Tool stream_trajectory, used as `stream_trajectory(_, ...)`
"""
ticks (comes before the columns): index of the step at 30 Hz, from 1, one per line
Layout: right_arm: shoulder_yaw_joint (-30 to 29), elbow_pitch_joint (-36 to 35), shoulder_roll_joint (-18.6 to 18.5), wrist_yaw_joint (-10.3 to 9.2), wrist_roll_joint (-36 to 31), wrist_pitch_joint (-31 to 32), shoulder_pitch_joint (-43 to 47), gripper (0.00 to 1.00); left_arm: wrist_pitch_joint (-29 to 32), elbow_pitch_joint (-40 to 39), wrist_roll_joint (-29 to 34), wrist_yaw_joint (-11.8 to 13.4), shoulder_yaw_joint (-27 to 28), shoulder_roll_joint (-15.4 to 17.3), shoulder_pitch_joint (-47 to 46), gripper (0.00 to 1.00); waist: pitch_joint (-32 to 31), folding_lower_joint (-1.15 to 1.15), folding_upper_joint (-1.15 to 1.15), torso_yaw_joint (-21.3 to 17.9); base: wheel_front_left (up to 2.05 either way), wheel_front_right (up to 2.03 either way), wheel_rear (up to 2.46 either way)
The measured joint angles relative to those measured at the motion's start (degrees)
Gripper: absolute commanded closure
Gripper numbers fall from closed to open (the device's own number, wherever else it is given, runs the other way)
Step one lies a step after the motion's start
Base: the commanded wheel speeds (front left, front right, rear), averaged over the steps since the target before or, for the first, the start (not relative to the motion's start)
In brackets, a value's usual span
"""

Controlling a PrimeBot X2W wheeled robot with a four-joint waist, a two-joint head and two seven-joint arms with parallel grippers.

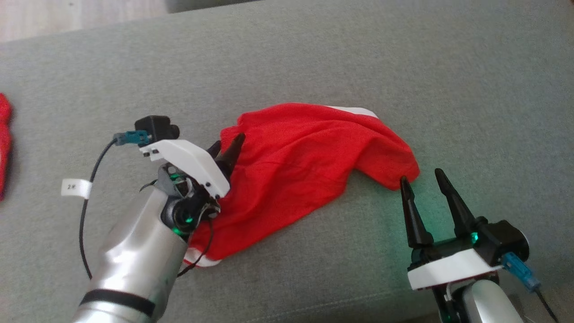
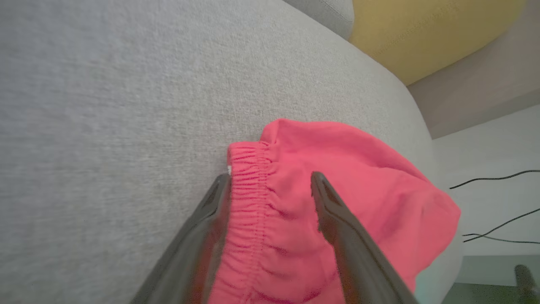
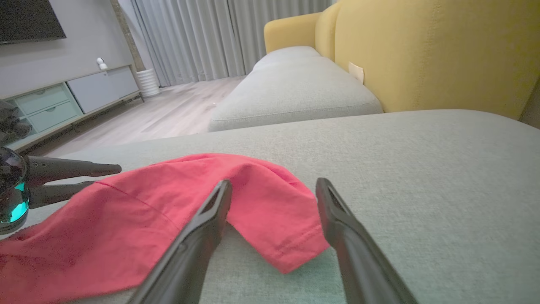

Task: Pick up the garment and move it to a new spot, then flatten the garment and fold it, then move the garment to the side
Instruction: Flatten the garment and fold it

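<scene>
At centre-left of the head view, the left claw (image 1: 229, 140) stood open astride the elastic waistband (image 2: 249, 190) of the red garment (image 1: 305, 166). It lay crumpled on the grey sofa cushion (image 1: 314, 58), long axis running lower left to upper right. The right claw (image 1: 421, 175), also open, pointed at its right tip.

Broad grey cushion (image 1: 341, 54) of woven fabric, flat and level, running wide to both sides. Crumpled on it near the middle, a red garment (image 1: 305, 161), spread from far right to near left, with white edging (image 1: 358, 111) at the far end and a gathered elastic waistband (image 2: 249, 190) flat against the weave. At the left border, well apart, more red cloth (image 1: 3, 143)
</scene>
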Motion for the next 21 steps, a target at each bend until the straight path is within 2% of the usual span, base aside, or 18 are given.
stream_trajectory(4,0.0,0.0,0.0,0.0,0.0,0.0,0.0,0.0,1.0,5.7,-3.3,-2.5,0.8,-1.1,-2.8,0.0,1.1,0.0,0.0,-1.7,0.0,0.0,0.0)
stream_trajectory(6,0.1,-0.1,0.0,0.0,0.0,0.0,0.0,0.0,0.6,7.3,-3.3,-3.0,0.3,-1.1,-4.3,1.0,1.3,0.0,0.0,-2.4,0.0,0.0,0.0)
stream_trajectory(11,0.1,-0.4,0.0,0.0,0.6,0.0,-0.2,0.0,-7.4,7.4,3.3,-4.0,-5.6,-0.7,-8.5,1.0,1.8,0.0,0.0,-3.9,0.0,0.0,0.0)
stream_trajectory(12,0.1,-0.4,0.0,0.0,0.6,0.0,-0.2,0.0,-7.4,7.4,3.3,-4.0,-5.6,-0.7,-8.5,1.0,1.8,0.0,0.0,-3.9,0.0,0.0,0.0)
stream_trajectory(17,0.2,-0.3,0.0,-0.01,1.1,0.0,-0.5,0.0,-19.7,6.7,15.8,-4.0,-14.2,1.5,-16.1,1.0,1.4,0.0,0.0,-4.6,0.0,0.0,0.0)
stream_trajectory(21,0.0,-0.3,0.0,0.0,1.5,0.0,-0.5,0.0,-23.8,1.4,25.2,-3.3,-17.5,2.8,-21.1,1.0,0.5,0.0,0.0,-4.6,0.0,0.0,0.0)
